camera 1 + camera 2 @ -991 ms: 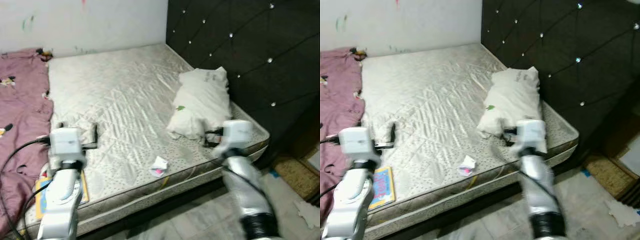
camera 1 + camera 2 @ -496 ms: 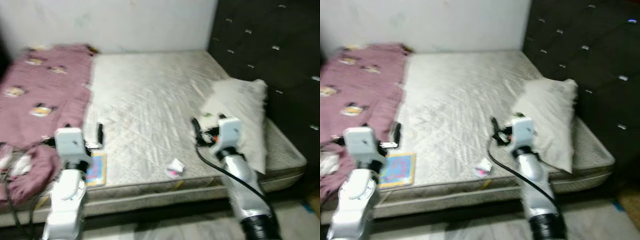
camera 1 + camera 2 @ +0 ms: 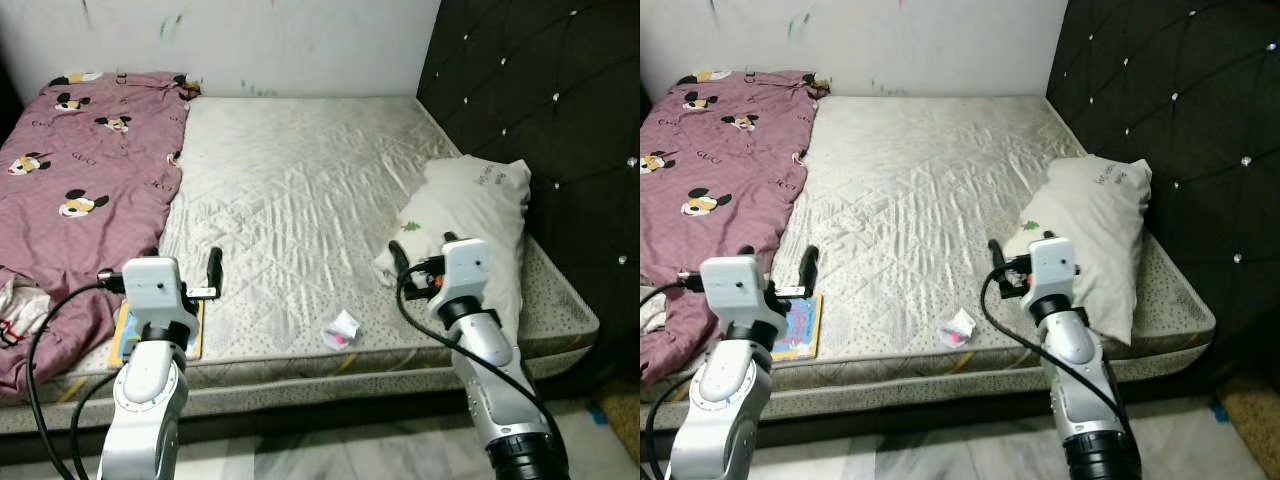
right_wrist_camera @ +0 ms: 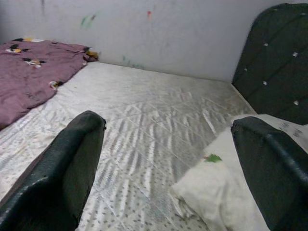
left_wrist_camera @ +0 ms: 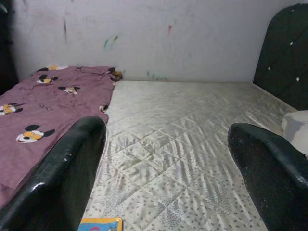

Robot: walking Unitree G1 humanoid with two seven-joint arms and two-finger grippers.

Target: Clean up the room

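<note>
Left claw (image 5: 166,192): fingers spread wide apart, holding nothing, raised over the near edge of the mattress (image 3: 300,190), just above the picture book (image 3: 128,335).
Right claw (image 4: 168,187): fingers likewise wide apart and empty, raised over the same near edge, just beside the pillow (image 3: 470,225).
Paper scrap (image 3: 341,329): crumpled white-and-pink bit on the mattress near its front edge, between the two claws, touched by neither.
Picture book: flat at the mattress's near edge, beside the blanket.
Pillow: lies slanted on the mattress, close against the dark tufted headboard (image 3: 540,110).
Blanket (image 3: 70,190): pink cartoon-print cover, bunched over the mattress's far side from the headboard, spilling down at the front.
Progress: seemingly early; scrap, book, pillow and blanket all look unsorted, and nothing is in hand.
Left to do: probably pick up the scrap and book, then straighten the bedding.
</note>
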